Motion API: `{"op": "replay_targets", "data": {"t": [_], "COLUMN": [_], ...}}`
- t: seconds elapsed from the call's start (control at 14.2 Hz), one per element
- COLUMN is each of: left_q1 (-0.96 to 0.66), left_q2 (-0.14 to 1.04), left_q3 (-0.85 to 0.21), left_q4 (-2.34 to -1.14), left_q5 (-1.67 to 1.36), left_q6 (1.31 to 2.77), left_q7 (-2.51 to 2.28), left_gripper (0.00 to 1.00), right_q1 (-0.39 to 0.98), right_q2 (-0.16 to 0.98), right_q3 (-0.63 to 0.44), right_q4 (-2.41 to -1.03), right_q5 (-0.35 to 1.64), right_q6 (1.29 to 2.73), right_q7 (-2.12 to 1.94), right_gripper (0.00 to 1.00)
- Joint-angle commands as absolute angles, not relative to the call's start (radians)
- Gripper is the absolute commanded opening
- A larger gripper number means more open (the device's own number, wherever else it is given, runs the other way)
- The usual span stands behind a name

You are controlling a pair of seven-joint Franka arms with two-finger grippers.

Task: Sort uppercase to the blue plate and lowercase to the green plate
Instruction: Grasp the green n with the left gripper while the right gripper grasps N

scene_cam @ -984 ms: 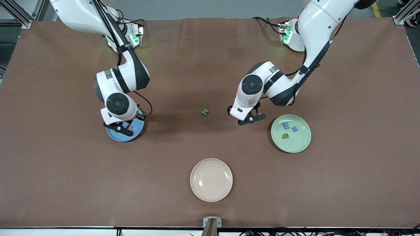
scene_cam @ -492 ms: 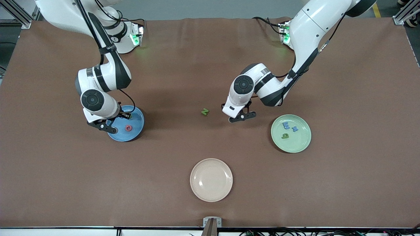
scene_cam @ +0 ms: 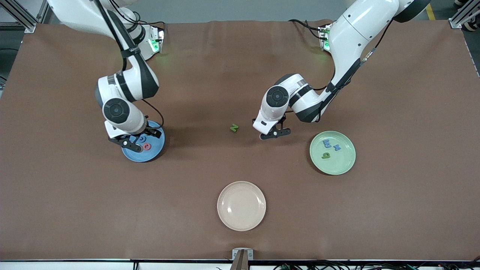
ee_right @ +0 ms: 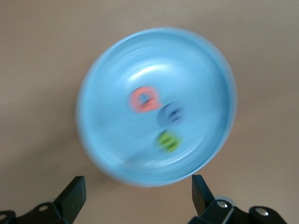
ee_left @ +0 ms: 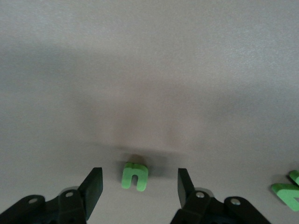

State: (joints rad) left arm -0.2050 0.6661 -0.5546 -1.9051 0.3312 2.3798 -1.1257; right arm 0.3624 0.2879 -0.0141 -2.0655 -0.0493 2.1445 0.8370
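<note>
While right tool (scene_cam: 135, 141) hovers over blue plate (scene_cam: 154, 152), left tool (ee_left: 138, 186) straddles u-like letter (ee_left: 135, 176).

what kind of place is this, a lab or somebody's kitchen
Most likely a robotics lab, not a kitchen. Two white arms are bolted at the edge of a brown-covered table, aluminium framing stands at its corners, and foam letters are being sorted onto plates such as the blue plate.

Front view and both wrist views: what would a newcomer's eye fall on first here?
The left gripper, jaws apart, straddles a small green u-like letter on the bare table, with the green N lying beside it. The right gripper is open over the blue plate, which holds the red Q, blue G and green B. The cream plate sits nearest the front camera.
</note>
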Motion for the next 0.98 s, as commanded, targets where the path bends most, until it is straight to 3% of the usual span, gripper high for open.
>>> {"op": "replay_targets", "data": {"t": [0.0, 0.21, 0.56, 0.91], "left_q1": [-0.207, -0.207, -0.207, -0.207], "left_q2": [0.673, 0.681, 0.683, 0.683], "left_q3": [-0.552, -0.552, -0.551, -0.551], "left_q4": [-1.91, -1.91, -1.913, -1.917], "left_q5": [0.356, 0.356, 0.356, 0.356], "left_q6": [2.408, 2.408, 2.408, 2.408], "left_q7": [-1.143, -1.143, -1.141, -1.141], "left_gripper": [0.69, 0.58, 0.49, 0.27], "right_q1": [0.484, 0.602, 0.741, 0.793], "right_q2": [0.328, 0.441, 0.604, 0.676], "right_q3": [-0.015, -0.017, -0.018, -0.02], "right_q4": [-1.988, -1.892, -1.809, -1.741], "right_q5": [0.084, 0.094, 0.086, 0.081], "right_q6": [2.155, 2.232, 2.413, 2.437], "right_q7": [0.996, 1.22, 1.431, 1.543], "right_gripper": [1.0, 1.0, 1.0, 1.0]}}
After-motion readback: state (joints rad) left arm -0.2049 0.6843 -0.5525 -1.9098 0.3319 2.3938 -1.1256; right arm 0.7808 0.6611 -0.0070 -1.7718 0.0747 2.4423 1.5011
